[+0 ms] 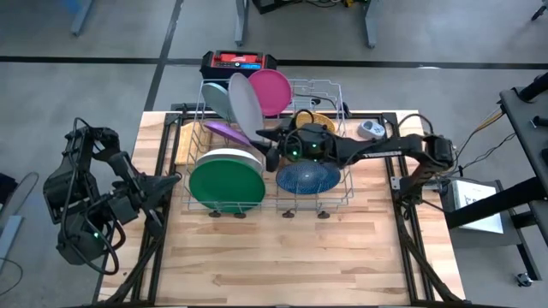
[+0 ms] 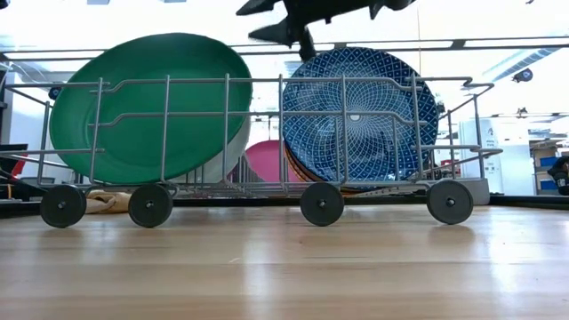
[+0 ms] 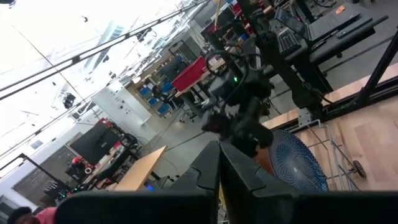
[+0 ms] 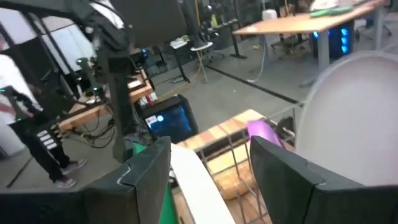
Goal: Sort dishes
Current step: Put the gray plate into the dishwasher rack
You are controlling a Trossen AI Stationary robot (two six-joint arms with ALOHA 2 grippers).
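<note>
Your right tool [image 1: 267,152] hangs over the middle of the silver wire dish rack [image 1: 342,115], its arm reaching in from the right side of the surface [image 1: 282,257], and its two fingers stand wide apart with nothing between them, as you can see in the right wrist view. It sits just beside the grey plate [image 1: 246,109], which leans upright toward the rack's back, with the pink plate [image 1: 272,91] behind it and a purple plate [image 1: 228,133] lying tilted just below. At the rack's front left you have the green plate [image 1: 226,185] standing on edge, with a white plate [image 1: 224,156] stacked right behind it. At the front right the blue patterned plate [image 1: 308,178] stands on edge too; a patterned yellow plate [image 1: 318,120] shows behind the arm. From the low view the green and blue patterned plates fill the rack's two front sections. Your left tool [image 1: 169,181] waits over the left edge of the surface, near the rack's left wall, with its fingers pressed together and holding nothing.
</note>
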